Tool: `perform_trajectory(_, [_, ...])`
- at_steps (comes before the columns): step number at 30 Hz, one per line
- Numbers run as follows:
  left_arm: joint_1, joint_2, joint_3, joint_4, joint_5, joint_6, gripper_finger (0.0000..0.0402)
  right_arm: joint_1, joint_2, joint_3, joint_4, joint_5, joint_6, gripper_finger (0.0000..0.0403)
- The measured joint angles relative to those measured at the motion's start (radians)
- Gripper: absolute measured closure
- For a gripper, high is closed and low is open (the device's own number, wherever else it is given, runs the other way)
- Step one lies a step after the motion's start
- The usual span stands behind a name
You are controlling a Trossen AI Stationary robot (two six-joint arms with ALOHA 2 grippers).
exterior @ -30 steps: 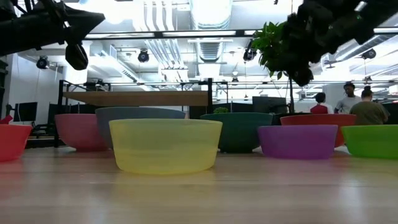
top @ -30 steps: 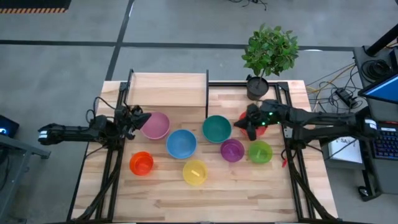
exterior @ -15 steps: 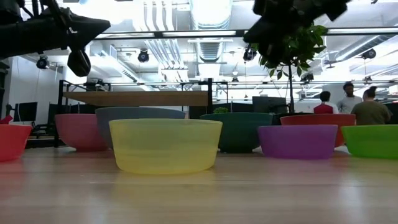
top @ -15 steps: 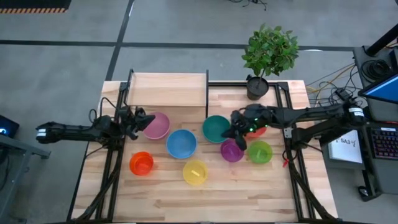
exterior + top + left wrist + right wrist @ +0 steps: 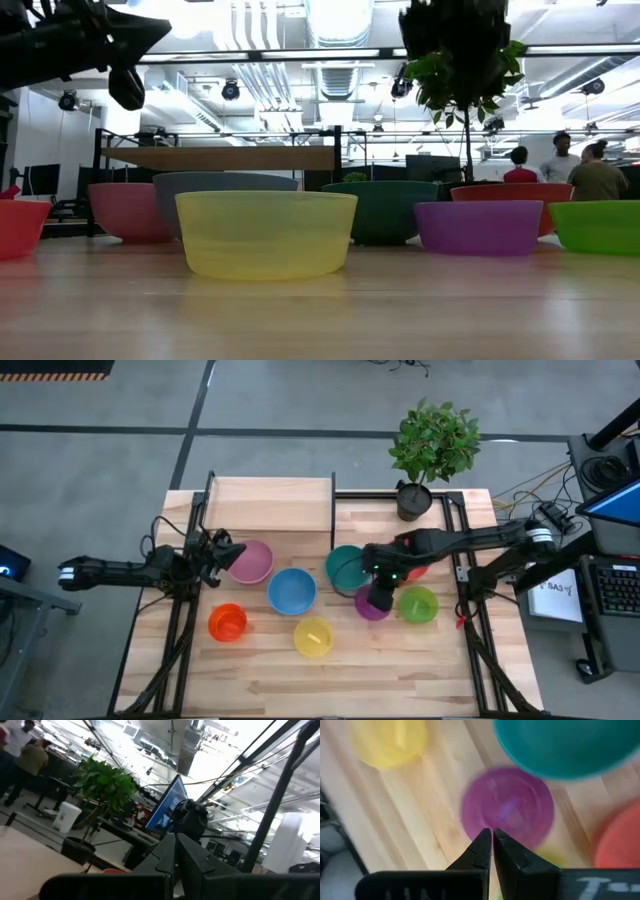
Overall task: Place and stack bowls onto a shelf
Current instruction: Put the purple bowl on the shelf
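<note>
Eight bowls stand rim up on the tabletop: pink (image 5: 252,561), blue (image 5: 292,591), teal (image 5: 343,568), purple (image 5: 366,610), green (image 5: 420,605), orange (image 5: 228,622), yellow (image 5: 313,637), and red (image 5: 416,568) half hidden under the right arm. The shelf (image 5: 270,503) stands at the far left of the table. My right gripper (image 5: 491,833) is shut and points down, held high over the purple bowl (image 5: 509,809), touching nothing. My left gripper (image 5: 224,550) is shut and hovers just left of the pink bowl, well above the table (image 5: 125,88).
A potted plant (image 5: 432,445) in a black pot (image 5: 413,500) stands at the far edge, right of the shelf. Black frame rails (image 5: 180,630) run along both table sides. Bare wood (image 5: 320,685) lies near the front edge. People (image 5: 580,175) stand in the room behind.
My right gripper has swung from above the red bowl toward the table's left and near edge, and now hangs over the purple bowl, pointing down. The left gripper has stayed by the pink bowl. No bowl has moved.
</note>
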Motion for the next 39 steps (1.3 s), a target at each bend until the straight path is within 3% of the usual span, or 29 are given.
perform_trajectory(6, [0.002, -0.014, 0.000, 0.002, -0.092, 0.052, 0.0402, 0.007, 0.074, 0.038, -0.051, -0.001, -0.014, 0.0394])
perform_trajectory(10, [0.002, -0.035, 0.000, 0.063, -0.200, 0.181, 0.0402, 0.006, 0.122, 0.047, -0.052, -0.008, -0.007, 0.0394])
perform_trajectory(15, [0.001, -0.059, 0.000, 0.076, -0.224, 0.313, 0.0402, 0.006, 0.182, 0.049, -0.052, -0.021, 0.016, 0.0394])
perform_trajectory(20, [0.001, -0.061, 0.000, 0.074, -0.225, 0.345, 0.0402, 0.015, 0.227, 0.049, -0.044, -0.244, 0.037, 0.0394])
perform_trajectory(25, [0.001, -0.060, 0.000, 0.070, -0.227, 0.369, 0.0402, 0.067, 0.250, 0.049, -0.038, -0.263, 0.058, 0.0394])
perform_trajectory(32, [0.001, -0.048, 0.000, 0.061, -0.227, 0.375, 0.0402, 0.218, 0.237, 0.049, -0.019, -0.097, 0.079, 0.0394])
perform_trajectory(39, [0.001, -0.048, 0.000, 0.054, -0.227, 0.374, 0.0402, 0.376, 0.176, 0.043, 0.121, 0.257, 0.056, 0.0394])
